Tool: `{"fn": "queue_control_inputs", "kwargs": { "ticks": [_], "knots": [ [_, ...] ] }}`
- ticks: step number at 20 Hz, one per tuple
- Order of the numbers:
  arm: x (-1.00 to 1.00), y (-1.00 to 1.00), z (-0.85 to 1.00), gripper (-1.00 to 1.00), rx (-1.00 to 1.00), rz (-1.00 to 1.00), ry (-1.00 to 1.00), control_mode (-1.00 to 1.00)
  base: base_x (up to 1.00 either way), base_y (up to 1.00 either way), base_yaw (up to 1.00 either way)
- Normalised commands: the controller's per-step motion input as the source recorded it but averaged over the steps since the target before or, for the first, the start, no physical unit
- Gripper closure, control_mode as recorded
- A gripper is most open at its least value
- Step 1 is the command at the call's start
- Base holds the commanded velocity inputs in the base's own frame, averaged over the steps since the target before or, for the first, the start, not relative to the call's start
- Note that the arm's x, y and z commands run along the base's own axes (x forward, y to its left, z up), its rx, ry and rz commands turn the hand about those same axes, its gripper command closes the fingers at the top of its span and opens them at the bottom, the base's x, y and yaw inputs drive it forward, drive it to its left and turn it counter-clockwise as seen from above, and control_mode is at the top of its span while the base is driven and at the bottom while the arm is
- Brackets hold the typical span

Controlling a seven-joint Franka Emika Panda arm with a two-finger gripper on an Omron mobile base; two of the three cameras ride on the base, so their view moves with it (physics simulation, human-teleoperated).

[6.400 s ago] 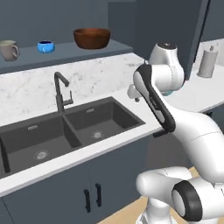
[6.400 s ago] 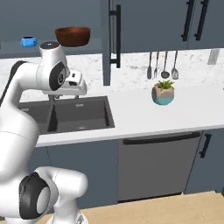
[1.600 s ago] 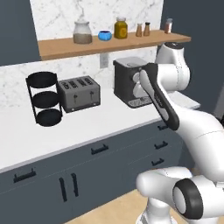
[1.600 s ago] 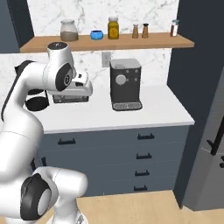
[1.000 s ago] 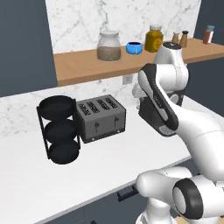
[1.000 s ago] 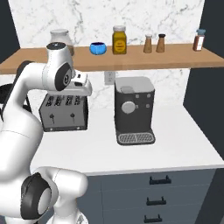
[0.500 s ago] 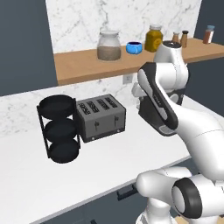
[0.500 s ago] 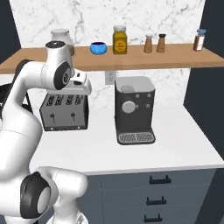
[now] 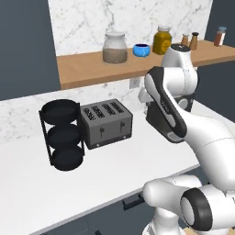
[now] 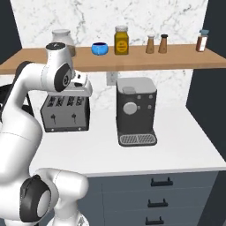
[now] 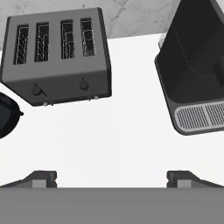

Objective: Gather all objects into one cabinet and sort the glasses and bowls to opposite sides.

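Blue cup (image 10: 100,48): on the wooden shelf (image 10: 132,62), above and beyond the gripper (image 11: 111,177). Gripper: open, empty, pointing down at the surface (image 11: 127,140).

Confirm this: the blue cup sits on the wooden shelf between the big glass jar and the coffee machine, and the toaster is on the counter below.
Not quite. The blue cup sits on the shelf between the glass jar and the amber jar, as the right base view shows. The coffee machine stands on the counter, beside the toaster.
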Motion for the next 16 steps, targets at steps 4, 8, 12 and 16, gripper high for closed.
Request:
{"fn": "queue_control_inputs", "kwargs": {
  "ticks": [4,8,12,16],
  "knots": [
    [0.0,0.0,0.0,-1.0,0.0,0.0,0.0,-1.0,0.0,0.0,0.0],
    [0.0,0.0,0.0,-1.0,0.0,0.0,0.0,-1.0,0.0,0.0,0.0],
    [0.0,0.0,0.0,-1.0,0.0,0.0,0.0,-1.0,0.0,0.0,0.0],
    [0.21,0.0,0.16,-1.0,0.0,0.0,-0.1,-1.0,0.0,0.0,0.0]
  ]
}}
